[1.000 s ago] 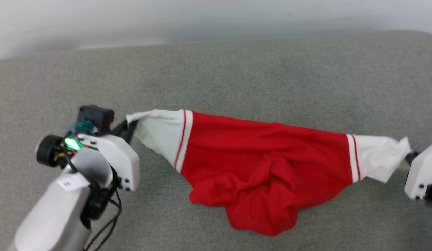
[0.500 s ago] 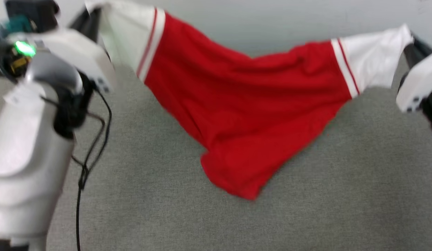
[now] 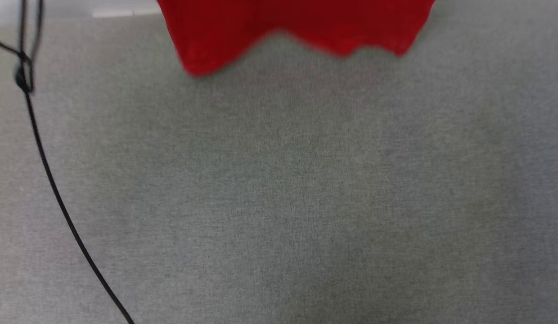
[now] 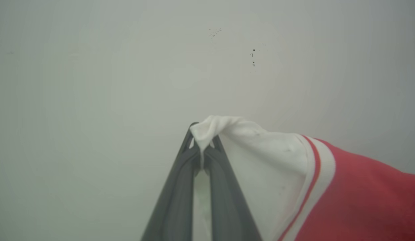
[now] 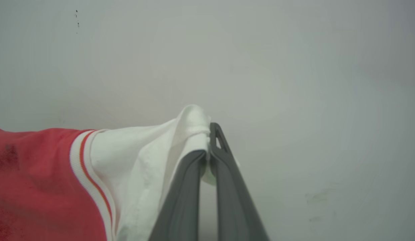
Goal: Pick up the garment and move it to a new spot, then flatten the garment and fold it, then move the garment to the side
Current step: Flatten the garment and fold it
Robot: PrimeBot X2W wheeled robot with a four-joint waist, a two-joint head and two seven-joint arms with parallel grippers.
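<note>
Head view shows only the garment's red hem hanging over grey surface (image 3: 279,180); wrist views show it stretched sleeve to sleeve; left gripper (image 4: 202,144) and right gripper (image 5: 208,147) each clamp 1 white sleeve

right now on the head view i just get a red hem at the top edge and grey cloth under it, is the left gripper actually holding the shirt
observer: Yes. In the left wrist view the left gripper is shut on the bunched tip of one white sleeve of the garment.
operator: and the right one
observer: Same there. The right gripper is pinched shut on the tip of the other white sleeve.
operator: whats past the fingers
observer: A plain pale wall lies beyond both sets of fingers. I cannot tell how far off it is.
</note>
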